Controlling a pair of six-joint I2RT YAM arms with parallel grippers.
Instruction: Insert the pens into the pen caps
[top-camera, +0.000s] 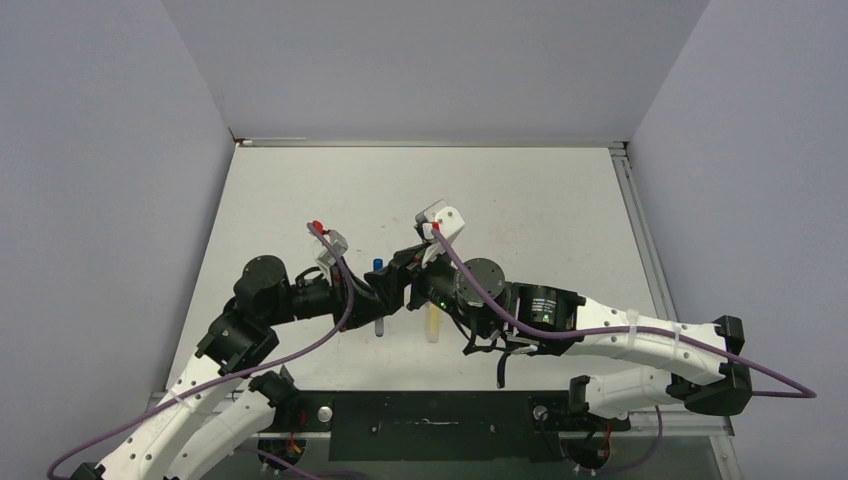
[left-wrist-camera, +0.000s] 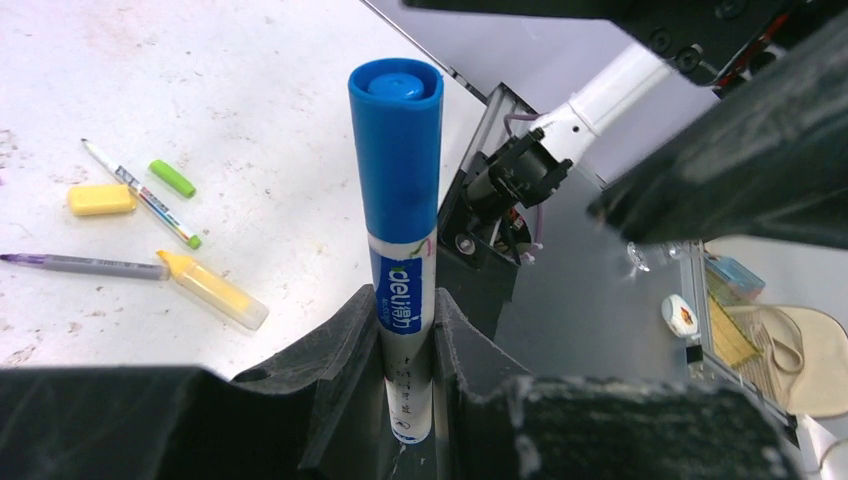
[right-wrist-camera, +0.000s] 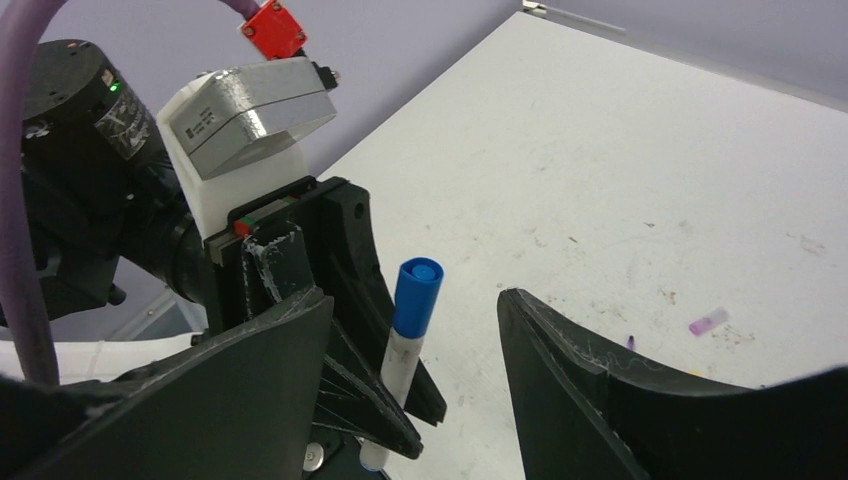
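Note:
My left gripper is shut on the white-grey pen, which is held aslant with the blue cap seated on its top end. My right gripper stands open just clear of that blue cap, which is beyond its fingertips. On the table lie the yellow marker, the thin purple pen, the thin grey-green pen, a yellow cap and a green cap. A pink-purple cap lies farther off. From above, both grippers meet mid-table at the blue cap.
The loose pens and caps lie just beside the two grippers, with the yellow marker under the right arm. A black base plate runs along the near edge. The table is walled in at the back and sides.

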